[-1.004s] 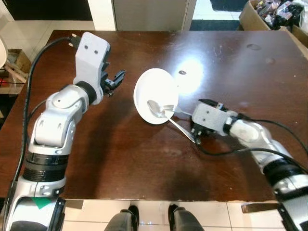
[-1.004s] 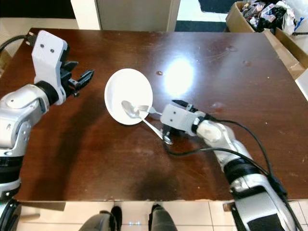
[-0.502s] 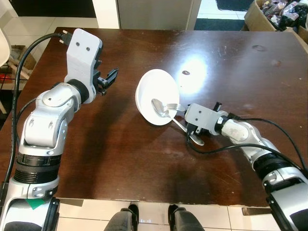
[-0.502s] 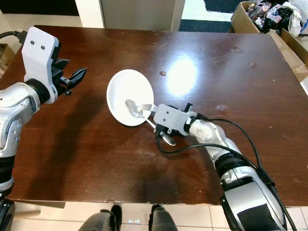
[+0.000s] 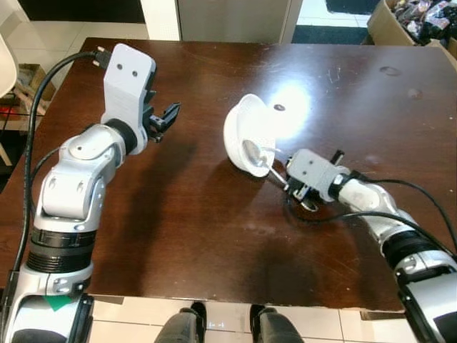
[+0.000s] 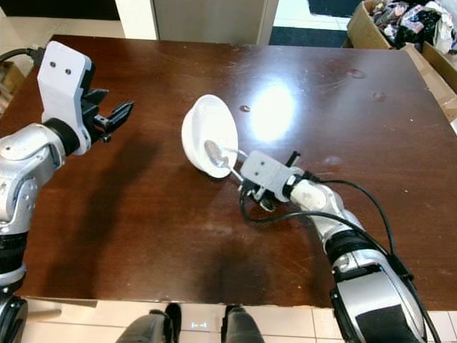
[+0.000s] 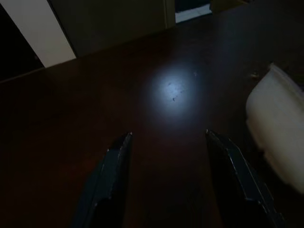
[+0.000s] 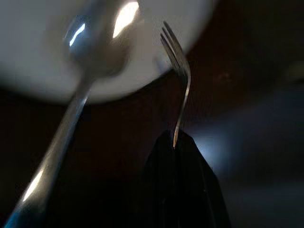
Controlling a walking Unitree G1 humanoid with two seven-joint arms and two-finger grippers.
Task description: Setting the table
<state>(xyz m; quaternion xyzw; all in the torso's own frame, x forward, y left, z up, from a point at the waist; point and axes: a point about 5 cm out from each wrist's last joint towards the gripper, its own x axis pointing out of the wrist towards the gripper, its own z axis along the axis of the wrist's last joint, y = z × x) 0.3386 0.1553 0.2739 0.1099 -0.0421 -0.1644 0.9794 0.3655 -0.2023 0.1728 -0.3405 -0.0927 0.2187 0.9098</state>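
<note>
A white plate (image 5: 245, 128) sits mid-table, tipped up on one side. A spoon (image 5: 252, 151) lies with its bowl in the plate and its handle running out onto the dark wooden table (image 5: 214, 236). My right gripper (image 5: 285, 181) is low beside the plate's near right rim, shut on the handle of a fork (image 8: 176, 57) whose tines reach the plate's edge. In the right wrist view the spoon (image 8: 88, 45) lies beside the fork. My left gripper (image 5: 166, 117) hovers open to the plate's left, with nothing between its fingers (image 7: 114, 175), and the plate (image 7: 278, 137) shows off to one side.
My right arm's black cable (image 5: 325, 218) loops on the table behind the gripper. Cardboard boxes (image 5: 418, 18) stand on the floor past the far right corner. A doorway and wall lie beyond the far edge. Open tabletop stretches along the near side.
The plate has tipped up and slid toward the far right. My right gripper, with the fork, has shifted along with it. The left arm keeps its pose; the camera moved slightly.
</note>
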